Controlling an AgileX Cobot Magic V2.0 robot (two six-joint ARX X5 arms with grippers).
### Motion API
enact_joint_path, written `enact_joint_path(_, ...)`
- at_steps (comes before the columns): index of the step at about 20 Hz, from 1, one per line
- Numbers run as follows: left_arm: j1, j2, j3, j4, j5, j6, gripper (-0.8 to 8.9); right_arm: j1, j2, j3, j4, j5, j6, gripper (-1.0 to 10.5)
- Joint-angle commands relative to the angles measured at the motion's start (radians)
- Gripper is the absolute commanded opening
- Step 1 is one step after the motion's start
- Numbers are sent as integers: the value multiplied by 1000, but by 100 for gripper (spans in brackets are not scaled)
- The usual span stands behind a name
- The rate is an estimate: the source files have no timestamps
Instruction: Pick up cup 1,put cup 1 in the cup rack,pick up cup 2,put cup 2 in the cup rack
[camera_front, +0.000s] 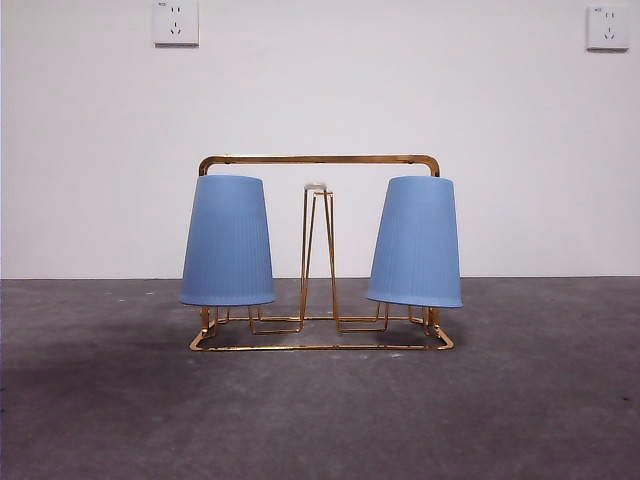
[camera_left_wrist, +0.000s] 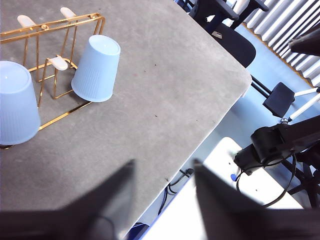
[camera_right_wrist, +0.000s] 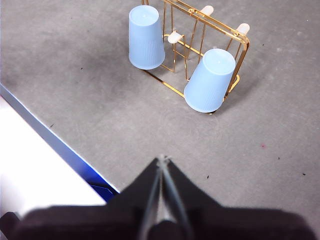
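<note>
A: Front view. 2 blue cups are seen upside down on the cup rack (camera_front: 318, 160), 1 at the left of the frame (camera_front: 228, 241) and 1 at the right (camera_front: 416, 242), with the white-tipped centre prong (camera_front: 316, 187) bare between them. No arm is shown in this frame.

B: Is the task judged complete?

A: It is judged so, since both cups are hung over prongs. The right cup is seen slightly tilted, its rim lower at the right.

B: Left wrist view?

A: The rack (camera_left_wrist: 50, 24) is placed at the upper left of the frame, with 1 cup at the left edge (camera_left_wrist: 17, 102) and 1 nearer the top centre (camera_left_wrist: 97, 68). The left gripper (camera_left_wrist: 162, 192) is shown released, jaws parted, nothing held, well apart from the rack and near the table's edge.

B: Right wrist view?

A: The rack (camera_right_wrist: 220, 26) and both cups (camera_right_wrist: 145, 37) (camera_right_wrist: 210, 80) are framed at the top centre. The right gripper (camera_right_wrist: 161, 162) is shown clenched on nothing, well clear of them.

B: What is called for now?

A: Both arms are best kept clear of the rack, so that the tilted cup is not knocked off its prong.
</note>
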Motion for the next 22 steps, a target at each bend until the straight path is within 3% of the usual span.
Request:
enact_joint_path(1,2,-3,-3,15,4,-6,-5,0,0,-1,-20,0,8,2)
enact_joint_path(13,2,29,-3,24,0,-5,-4,0,0,-1,-20,1,8,2)
enact_joint_path(15,2,47,-3,32,-8,47,-4,0,0,-1,-20,1,8,2)
enact_joint_path(20,6,49,-3,278,-320,255,-4,0,0,-1,-20,1,8,2)
enact_joint_path(22,80,15,-5,370,-425,355,-4,0,0,-1,-20,1,8,2)
